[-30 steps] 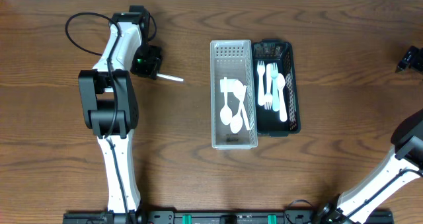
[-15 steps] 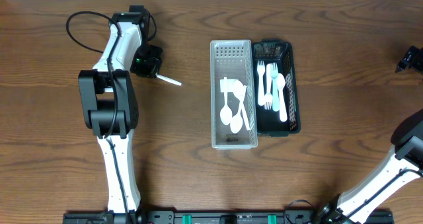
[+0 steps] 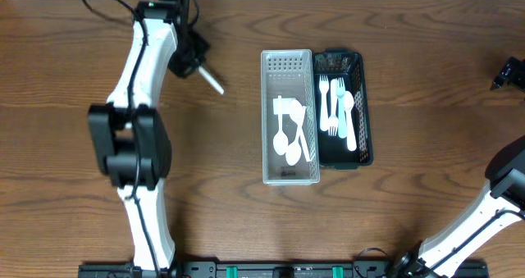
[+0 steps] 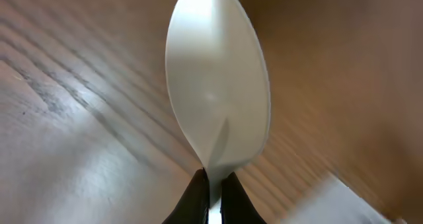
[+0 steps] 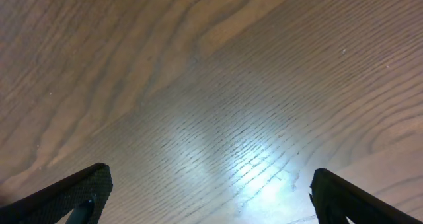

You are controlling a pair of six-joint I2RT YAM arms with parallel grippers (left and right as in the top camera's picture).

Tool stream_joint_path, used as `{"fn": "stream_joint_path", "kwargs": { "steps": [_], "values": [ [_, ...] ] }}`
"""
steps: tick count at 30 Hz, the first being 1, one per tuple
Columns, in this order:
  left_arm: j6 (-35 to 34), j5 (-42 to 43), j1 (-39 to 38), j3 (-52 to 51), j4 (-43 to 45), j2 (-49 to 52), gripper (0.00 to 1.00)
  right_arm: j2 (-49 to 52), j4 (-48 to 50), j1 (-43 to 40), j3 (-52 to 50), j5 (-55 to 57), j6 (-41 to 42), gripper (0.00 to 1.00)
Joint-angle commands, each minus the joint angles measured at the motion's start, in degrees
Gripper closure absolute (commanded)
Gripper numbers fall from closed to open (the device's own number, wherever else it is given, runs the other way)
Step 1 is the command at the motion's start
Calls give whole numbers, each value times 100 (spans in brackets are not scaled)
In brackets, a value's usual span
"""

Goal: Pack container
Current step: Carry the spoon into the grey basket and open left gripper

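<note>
The jaws of the left arm point(image 3: 156, 40) are pressing together on the narrow neck of a white plastic spoon point(image 4: 215, 85). The two dark fingertips point(image 4: 197, 192) are nipping it just below the bowl. The bowl is standing out ahead of the jaws and appears to be hanging clear of the brown wooden worktop point(image 3: 410, 188). To the right of the jaws, a clear perforated plastic tray point(image 3: 289, 173) is lying with white spoons in it. A black mesh basket point(image 3: 367, 114) holding forks is touching its far side.

The pinch is taking only a thin strip of the spoon, so a quick swing is likely to make it swivel or slide out. The long overhang could also catch the tray's wall if it comes down low or askew. With tray and basket sitting side by side, a loose release could drop it in the wrong one.

The left arm is reaching far toward the back edge of the worktop, its wrist bending so the jaws are pointing nearly straight down. The right arm point(image 3: 502, 184) is waiting at the far edge, its fingers point(image 5: 73, 191) spreading wide over bare wood and holding nothing.
</note>
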Motion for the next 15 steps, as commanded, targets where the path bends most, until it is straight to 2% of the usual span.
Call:
{"fn": "stream_joint_path", "kwargs": {
  "steps": [1,6,15],
  "values": [
    [778,-61,-334,201,-4,-870,94,-140,0,0,-11,13,81,1],
    [1403,-61,-1191,199,-28,-1469,94,-140,-2,-4,-11,13,81,1],
    [1849,-68,-2632,-201,-476,-1473,94,-140,-2,-4,-11,15,79,1]
  ]
}}
